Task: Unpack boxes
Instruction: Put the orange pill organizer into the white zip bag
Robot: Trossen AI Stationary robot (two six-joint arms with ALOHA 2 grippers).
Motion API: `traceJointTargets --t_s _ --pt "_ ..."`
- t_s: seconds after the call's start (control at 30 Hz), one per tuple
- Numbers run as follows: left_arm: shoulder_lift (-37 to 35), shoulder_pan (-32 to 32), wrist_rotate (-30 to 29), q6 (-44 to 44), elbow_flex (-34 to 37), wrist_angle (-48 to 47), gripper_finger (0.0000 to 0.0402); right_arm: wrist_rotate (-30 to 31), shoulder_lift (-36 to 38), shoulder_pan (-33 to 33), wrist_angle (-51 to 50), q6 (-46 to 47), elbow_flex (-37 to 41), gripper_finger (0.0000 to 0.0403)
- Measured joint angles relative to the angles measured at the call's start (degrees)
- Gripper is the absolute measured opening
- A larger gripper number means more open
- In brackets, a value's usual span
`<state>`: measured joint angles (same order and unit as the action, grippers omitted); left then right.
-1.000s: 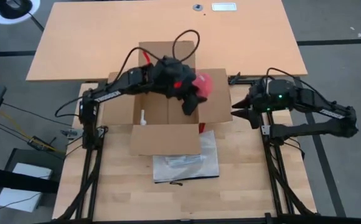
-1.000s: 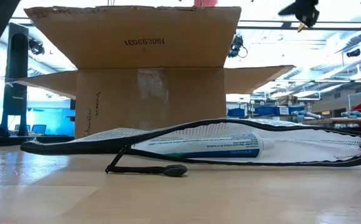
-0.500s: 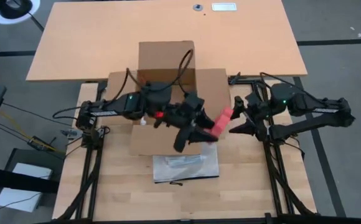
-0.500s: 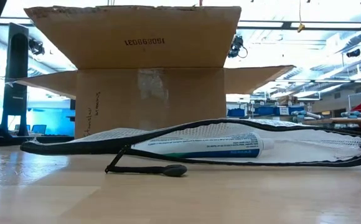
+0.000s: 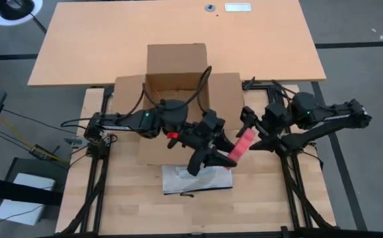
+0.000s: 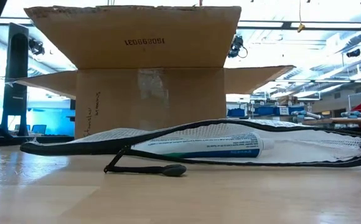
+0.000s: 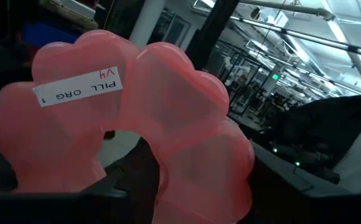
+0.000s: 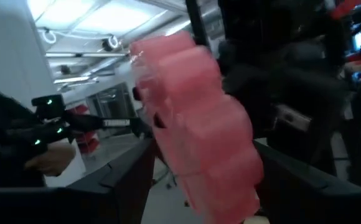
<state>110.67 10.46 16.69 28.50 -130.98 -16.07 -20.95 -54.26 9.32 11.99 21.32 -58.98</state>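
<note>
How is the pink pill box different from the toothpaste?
The pink pill organizer is up in the air between the left gripper and right gripper; the toothpaste tube lies flat on the table inside a mesh pouch. The organizer is a lumpy pink ring; the tube is long, white and blue. Both are outside the cardboard box.

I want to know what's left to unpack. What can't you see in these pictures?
- Inside the box: high view, the left arm covers part of the floor; low view, the cardboard wall hides it all.
- Right fingers' grip on the pink pill organizer: right wrist view, blurred; touching or not, cannot tell.
- Both arms: low view, above the top edge.
- Print on the tube in the mesh bag: low view, too small.
</note>
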Motion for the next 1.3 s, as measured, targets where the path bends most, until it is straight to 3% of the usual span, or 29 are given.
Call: traceJointTargets --t_s 0.13,0.37,0.67,1.03,1.3 --pt "0.4 0.0 -0.3 0.7 0.0 0.2 0.0209 0.3 -1.1 1.0 0.2 0.0 0.0 0.0215" --pt "0.7 0.0 1.0 1.3 0.0 0.7 0.0210 -2.0 -0.9 1.2 1.0 -2.1 0.0 0.0116" --pt "-1.1 -2.6 0.5 1.5 0.0 -4.4 0.0223 2.1 3.1 1.0 -4.8 -1.5 0.0 0.0109" --pt "-2.9 -2.8 -9.5 2.1 0.1 -28.4 0.0228 8.4 8.6 1.0 -21.4 3.3 0.1 0.0104" --pt "-5.3 0.6 -18.7 10.2 0.1 -55.0 0.0229 3.9 9.7 2.5 -35.9 11.8 -0.1 0.0104"
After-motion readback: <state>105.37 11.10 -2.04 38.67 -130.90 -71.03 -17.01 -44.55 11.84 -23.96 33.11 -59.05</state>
